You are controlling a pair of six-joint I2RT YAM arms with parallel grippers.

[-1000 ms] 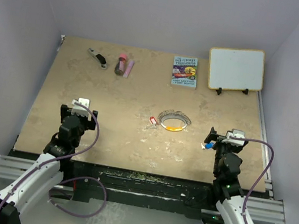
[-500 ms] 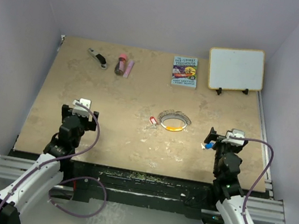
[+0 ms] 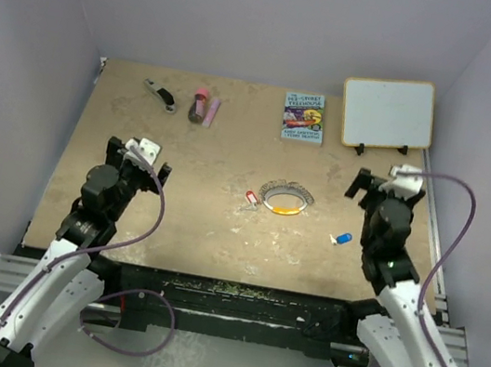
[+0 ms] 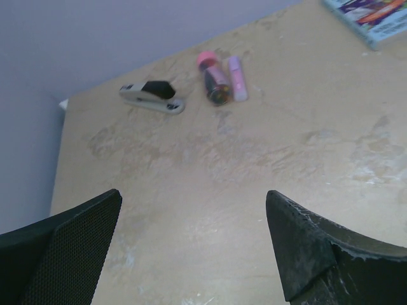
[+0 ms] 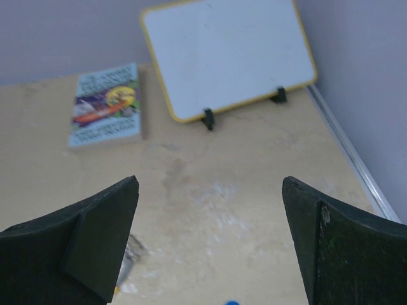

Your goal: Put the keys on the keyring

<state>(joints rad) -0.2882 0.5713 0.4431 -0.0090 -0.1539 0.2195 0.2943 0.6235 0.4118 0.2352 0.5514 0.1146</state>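
The keyring [image 3: 286, 198] lies flat near the middle of the table [image 3: 174, 219], with silvery coil on its far arc and orange-yellow on the near one. The red key [image 3: 251, 198] lies just beside it on the left — whether the two touch I cannot tell. The blue key [image 3: 342, 238] lies well apart to the right, near the right hand [image 3: 386, 188]. Neither key is on the ring.

The left hand [image 3: 139, 158] hangs over the left part of the table, its fingers [image 4: 63, 248] spread wide with nothing between them. The right hand hangs over the right side — likewise wide apart and empty.

Along the far edge sit a stapler [image 4: 151, 96], a dark red tube [image 4: 215, 79] with a pink cap, a lilac stick [image 4: 236, 68] just beside the tube, a small book [image 3: 304, 118] and a whiteboard [image 5: 229, 54] propped on black feet.
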